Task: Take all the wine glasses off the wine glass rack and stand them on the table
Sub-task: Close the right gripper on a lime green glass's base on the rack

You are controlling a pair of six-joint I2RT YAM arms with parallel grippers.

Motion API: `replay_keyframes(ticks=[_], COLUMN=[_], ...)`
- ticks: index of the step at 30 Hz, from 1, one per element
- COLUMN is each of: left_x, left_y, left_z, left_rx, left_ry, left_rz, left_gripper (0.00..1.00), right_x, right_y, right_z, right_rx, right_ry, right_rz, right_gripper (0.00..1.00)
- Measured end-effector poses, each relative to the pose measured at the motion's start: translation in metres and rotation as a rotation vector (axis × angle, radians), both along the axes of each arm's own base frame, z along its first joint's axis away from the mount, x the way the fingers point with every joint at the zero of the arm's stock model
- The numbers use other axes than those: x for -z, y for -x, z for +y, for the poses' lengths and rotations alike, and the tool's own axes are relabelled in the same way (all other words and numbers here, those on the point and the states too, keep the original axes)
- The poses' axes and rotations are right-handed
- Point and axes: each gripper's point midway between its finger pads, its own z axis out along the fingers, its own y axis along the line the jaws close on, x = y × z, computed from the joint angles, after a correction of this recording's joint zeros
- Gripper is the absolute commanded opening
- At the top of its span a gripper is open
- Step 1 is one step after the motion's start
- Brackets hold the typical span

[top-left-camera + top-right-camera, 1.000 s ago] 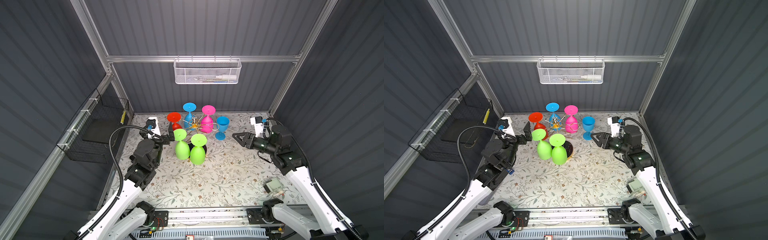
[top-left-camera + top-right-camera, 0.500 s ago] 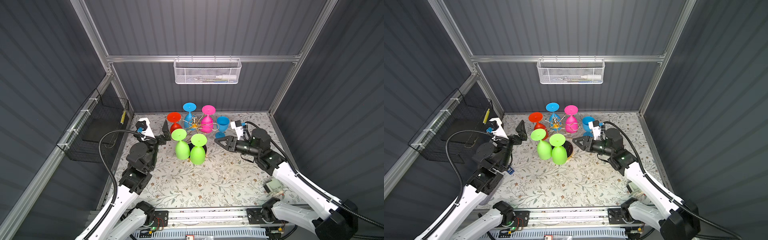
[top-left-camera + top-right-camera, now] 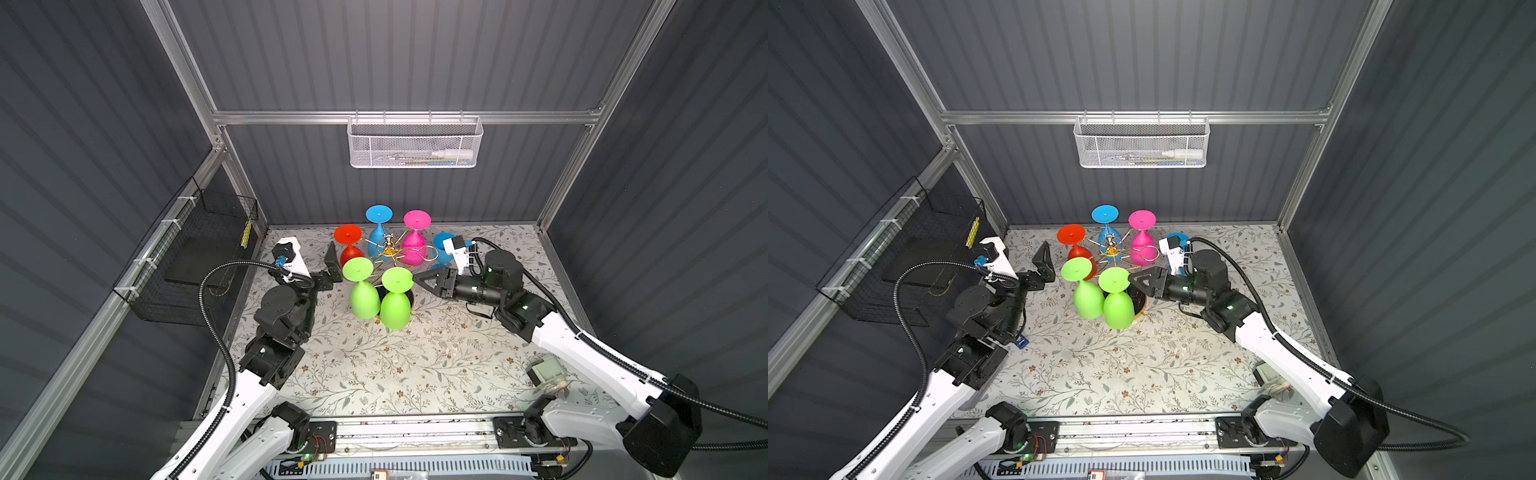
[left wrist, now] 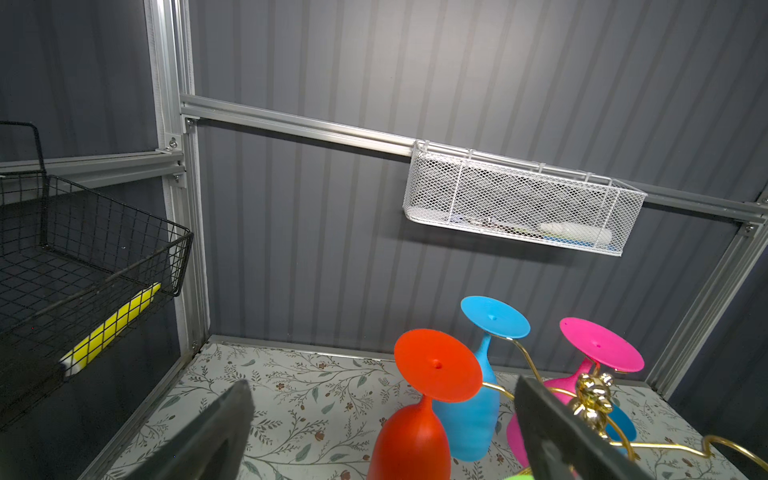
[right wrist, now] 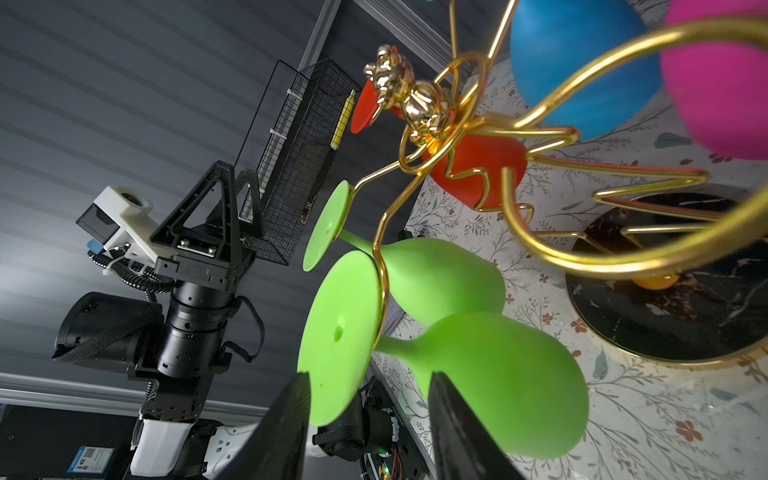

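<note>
At back centre of desk (image 3: 415, 365), wine glass rack (image 3: 388, 249) stands upright. Nearer green wine glass (image 3: 395, 305) hangs upside down from a front arm, just beside 2nd green glass (image 3: 364, 293). Right claw (image 3: 417, 278) approx half-spread, pinching nothing, tips just beside that nearer glass's foot. Left claw (image 3: 332, 268) spread wide, empty, near hung red glass (image 3: 350, 245). Blue glass (image 3: 439, 242) beside rack, partly hidden by right wrist.
</note>
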Motion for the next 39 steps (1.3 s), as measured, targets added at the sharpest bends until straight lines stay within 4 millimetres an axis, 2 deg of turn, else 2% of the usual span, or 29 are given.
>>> replay_keyframes(ticks=[5, 15, 26, 31, 39], left_x=[0.000, -0.002, -0.002, -0.003, -0.001], left_y=[0.000, 0.003, 0.006, 0.007, 0.008], left_z=[0.000, 0.002, 0.004, 0.004, 0.005], left_rx=[0.000, -0.001, -0.001, -0.002, -0.002], left_ry=[0.000, 0.003, -0.001, 0.001, -0.001], left_rz=[0.000, -0.008, -0.005, -0.007, -0.003], left_gripper=[0.99, 1.00, 0.99, 0.99, 0.99], right_x=[0.003, 0.007, -0.003, -0.007, -0.007], right_y=[0.000, -0.004, -0.003, -0.003, -0.002], right_z=[0.007, 0.016, 0.019, 0.020, 0.021], right_rx=[-0.009, -0.018, -0.027, -0.030, -0.034], right_ry=[0.012, 0.020, -0.015, -0.024, -0.031], right_rz=[0.011, 0.031, 0.031, 0.032, 0.054], right_gripper=[0.46, 0.34, 0.06, 0.00, 0.00])
